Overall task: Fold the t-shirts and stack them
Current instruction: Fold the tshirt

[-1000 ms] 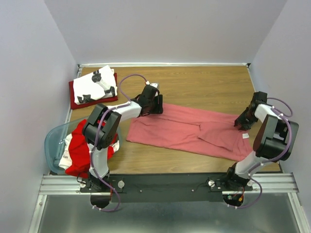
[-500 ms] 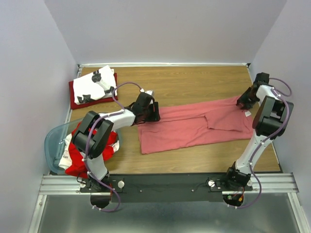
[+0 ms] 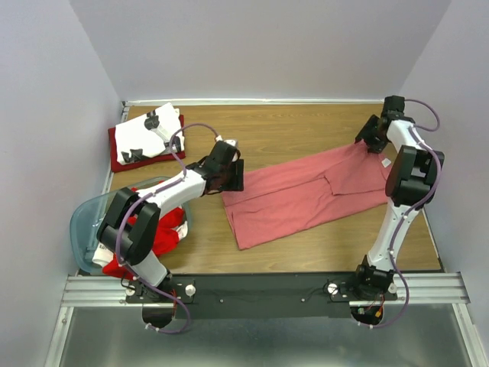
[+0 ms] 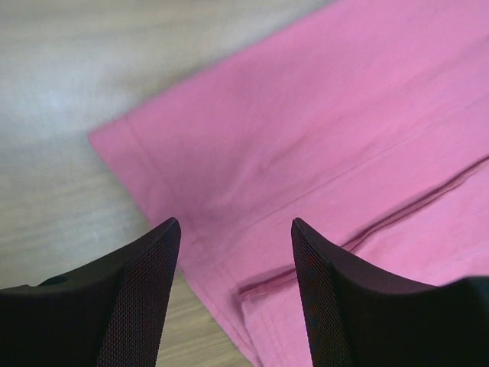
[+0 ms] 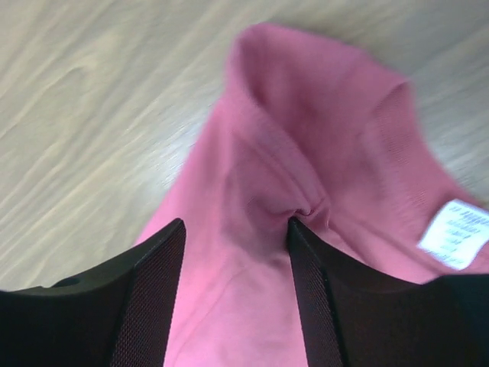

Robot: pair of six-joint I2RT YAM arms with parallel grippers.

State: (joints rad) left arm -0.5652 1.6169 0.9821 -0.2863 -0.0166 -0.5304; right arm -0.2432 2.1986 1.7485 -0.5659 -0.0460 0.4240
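- Left gripper (image 4: 235,225): its fingers (image 4: 137,306) are spread wide with nothing pinched between them. They hang just over a hemmed corner of the salmon-pink shirt (image 4: 306,115), and bare wood shows to the left.
- Right gripper (image 5: 237,223): its fingers (image 5: 145,306) are also parted. Pink cloth lies under the gap, with a small pucker just off the right fingertip. No grip can be seen there.
- A white label (image 5: 454,233) sits on the pink cloth to the right of that gripper, and the shirt's rounded end lies just ahead of it.
- From the top camera, the salmon-pink shirt (image 3: 306,195) lies on the table (image 3: 306,130) as one long slanting band. The left gripper (image 3: 231,174) is at its left end and the right gripper (image 3: 368,136) is at its far right end.
- The pale-blue tub (image 3: 80,225) sits at the near left edge, standing upright. A crumpled heap of bright red cloth (image 3: 168,233) and white cloth (image 3: 99,256) lies inside it. The left arm crosses above it, hiding part of the heap.
- In the far left corner, just beyond the tub, the white shirt with black prints (image 3: 149,131) lies folded on top of the dark red shirt (image 3: 122,160). The dark red edge shows along the near and left sides.
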